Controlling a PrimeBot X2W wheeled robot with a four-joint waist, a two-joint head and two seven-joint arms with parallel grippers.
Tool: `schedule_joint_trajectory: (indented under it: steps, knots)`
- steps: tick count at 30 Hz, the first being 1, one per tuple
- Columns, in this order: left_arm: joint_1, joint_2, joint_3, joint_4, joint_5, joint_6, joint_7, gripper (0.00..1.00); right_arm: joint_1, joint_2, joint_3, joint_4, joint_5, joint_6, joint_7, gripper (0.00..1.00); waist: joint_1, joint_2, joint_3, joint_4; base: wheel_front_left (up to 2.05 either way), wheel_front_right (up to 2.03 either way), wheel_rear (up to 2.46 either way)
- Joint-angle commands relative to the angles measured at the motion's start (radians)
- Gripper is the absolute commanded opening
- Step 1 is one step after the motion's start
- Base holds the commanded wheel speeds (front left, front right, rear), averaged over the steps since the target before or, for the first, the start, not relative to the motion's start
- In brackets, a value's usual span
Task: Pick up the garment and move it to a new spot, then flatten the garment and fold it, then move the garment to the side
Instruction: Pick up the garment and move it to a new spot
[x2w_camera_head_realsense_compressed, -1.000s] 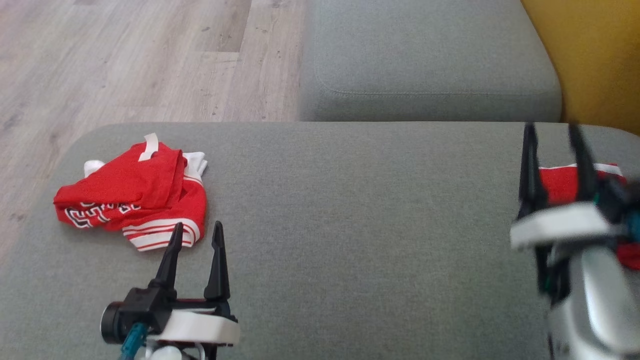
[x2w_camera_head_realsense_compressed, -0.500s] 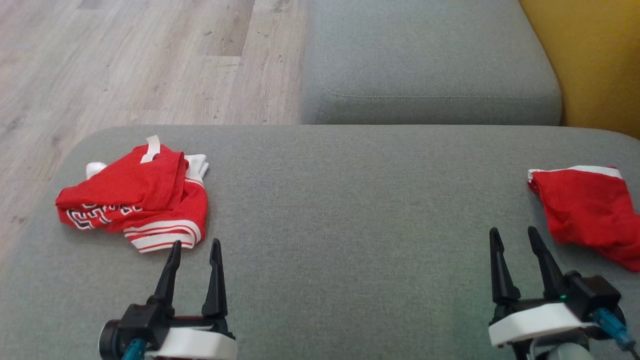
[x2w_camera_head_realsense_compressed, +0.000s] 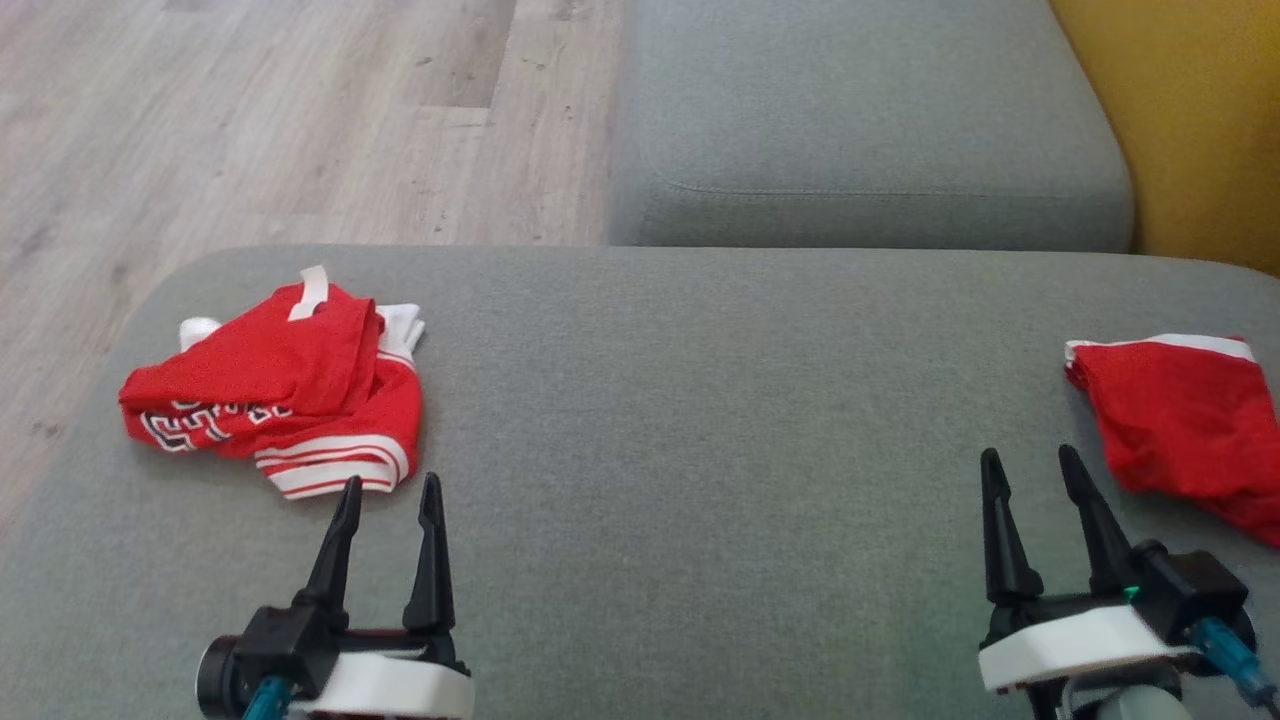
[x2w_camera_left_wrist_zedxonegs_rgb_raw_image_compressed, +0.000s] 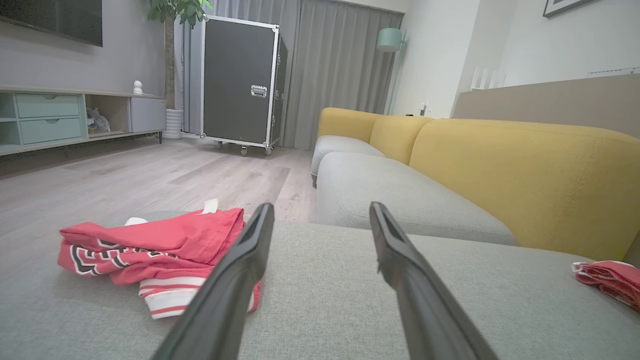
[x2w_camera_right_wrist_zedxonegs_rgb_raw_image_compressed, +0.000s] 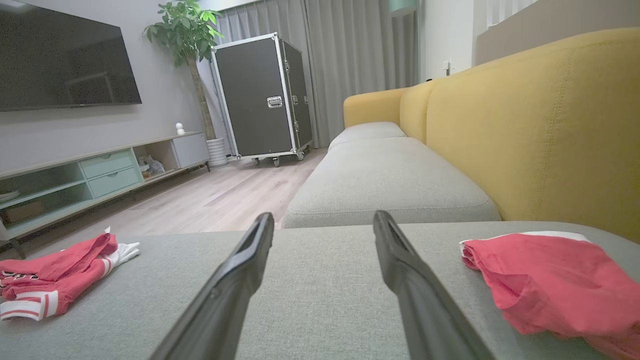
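Red garment (x2w_camera_head_realsense_compressed: 270, 385), black-and-white block lettering (x2w_camera_head_realsense_compressed: 185, 428) folded, illegible

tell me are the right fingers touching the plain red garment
Apart. The right wrist view shows bare grey cushion between the right fingers and the garment.

A pale wood-plank floor (x2w_camera_head_realsense_compressed: 250, 120) runs beside a sofa with grey seat cushions (x2w_camera_head_realsense_compressed: 860, 100) and a yellow back (x2w_camera_left_wrist_zedxonegs_rgb_raw_image_compressed: 525, 170). Grey curtains (x2w_camera_left_wrist_zedxonegs_rgb_raw_image_compressed: 340, 70) hang at the far end, and a black wheeled case (x2w_camera_left_wrist_zedxonegs_rgb_raw_image_compressed: 240, 85) with metal edges stands before them. Beside it, a leafy plant (x2w_camera_right_wrist_zedxonegs_rgb_raw_image_compressed: 182, 30) rises from a white pot. A dark television (x2w_camera_right_wrist_zedxonegs_rgb_raw_image_compressed: 65, 60) hangs on the grey wall (x2w_camera_right_wrist_zedxonegs_rgb_raw_image_compressed: 100, 130) above a low cabinet (x2w_camera_right_wrist_zedxonegs_rgb_raw_image_compressed: 105, 172) with pale green drawers. A teal lamp (x2w_camera_left_wrist_zedxonegs_rgb_raw_image_compressed: 390, 39) stands near the curtains.
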Motion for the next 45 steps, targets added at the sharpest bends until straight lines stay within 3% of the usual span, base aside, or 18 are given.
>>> schedule_joint_trajectory:
  steps: [1,10,18,22,30,39,45]
  knots:
    - [-0.033,0.000,0.038,-0.030,0.009,0.002,-0.008,1.00,-0.025,-0.006,0.025,-0.034,0.007,-0.001,-0.013,1.00,0.0000,-0.0001,0.000,0.010,0.00,0.00,0.00]
    - [-0.038,0.000,0.053,-0.019,0.026,0.008,-0.008,1.00,-0.014,-0.006,0.100,-0.026,0.043,-0.001,-0.013,1.00,0.0000,-0.0001,-0.009,0.121,0.00,0.00,0.00]
    - [-0.027,0.001,0.085,-0.002,0.065,-0.014,-0.008,1.00,-0.001,-0.006,0.219,-0.028,0.075,-0.001,-0.014,1.00,0.0000,-0.0001,-0.027,0.256,0.00,0.00,0.00]
    - [-0.024,0.001,0.106,-0.006,0.070,-0.015,-0.008,1.00,-0.009,-0.006,0.256,-0.031,0.087,-0.001,-0.014,1.00,0.0000,-0.0001,-0.019,0.285,0.00,0.00,0.00]
    - [-0.013,0.001,0.161,-0.040,0.076,-0.017,-0.008,1.00,-0.056,-0.006,0.308,-0.007,0.105,-0.001,-0.014,1.00,0.0000,-0.0001,0.007,0.316,0.00,0.00,0.00]
    - [-0.014,0.001,0.172,-0.043,0.096,-0.036,-0.008,1.00,-0.062,-0.006,0.298,-0.002,0.115,-0.001,-0.014,1.00,0.0000,-0.0001,0.009,0.317,0.00,0.00,0.00]
    - [-0.097,0.049,0.132,0.044,0.132,-0.074,-0.005,1.00,-0.028,-0.006,0.251,-0.023,0.116,-0.001,-0.014,1.00,0.0000,-0.0001,0.015,0.300,0.00,0.00,0.00]
